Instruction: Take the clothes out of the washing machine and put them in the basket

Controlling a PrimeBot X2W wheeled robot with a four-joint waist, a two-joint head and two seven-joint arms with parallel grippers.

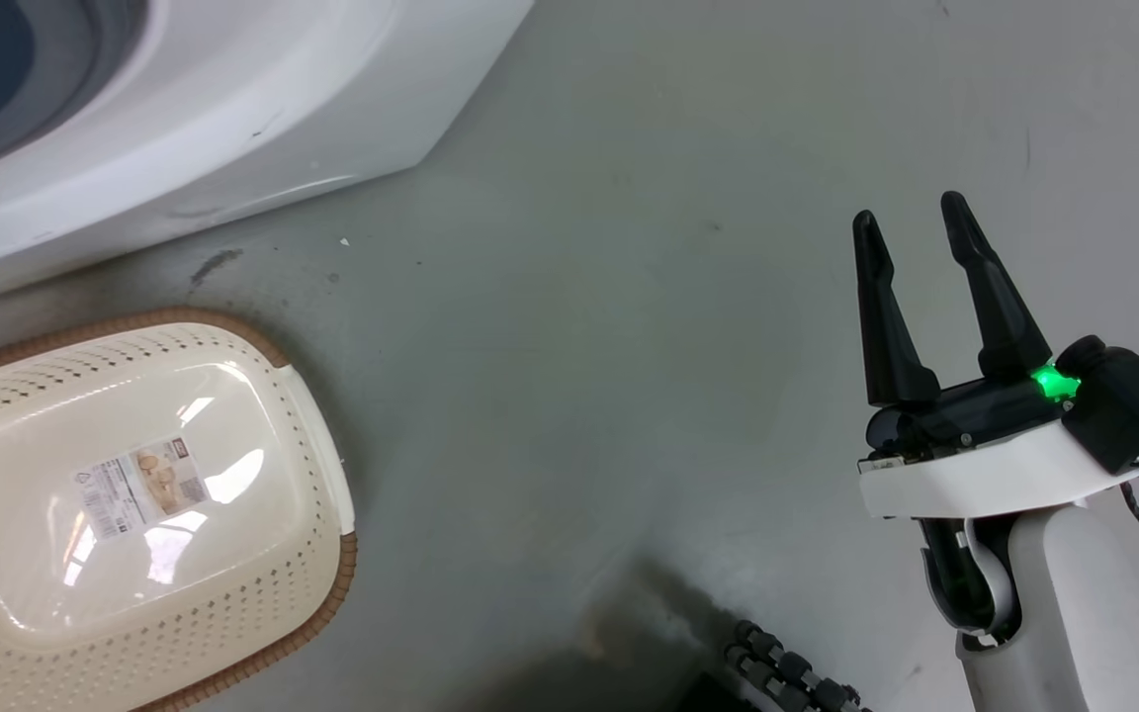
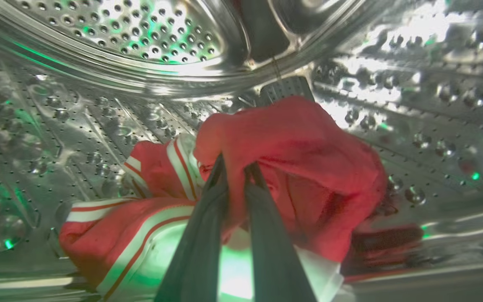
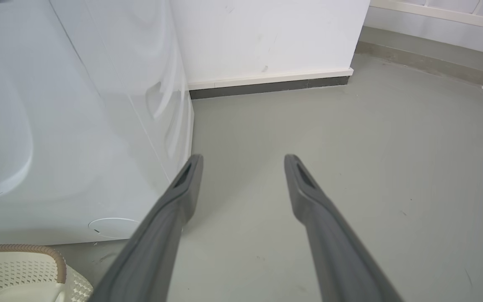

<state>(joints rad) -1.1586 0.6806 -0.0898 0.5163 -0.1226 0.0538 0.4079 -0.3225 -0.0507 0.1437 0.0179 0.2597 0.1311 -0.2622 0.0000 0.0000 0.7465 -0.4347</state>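
Pinching clothes [image 2: 304,155] inside washing machine [image 2: 99,109]

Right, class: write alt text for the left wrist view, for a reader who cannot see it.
The left claw is shut on a bunched fold of the clothes, red with white stripes, lying low inside the shiny perforated steel drum of the washing machine.

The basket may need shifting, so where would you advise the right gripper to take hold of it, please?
Probably the cream handle lip of the basket, on the end facing the open right gripper. Come from above, one finger inside the wall, one outside: it stands upright and empty, leaving that edge free.
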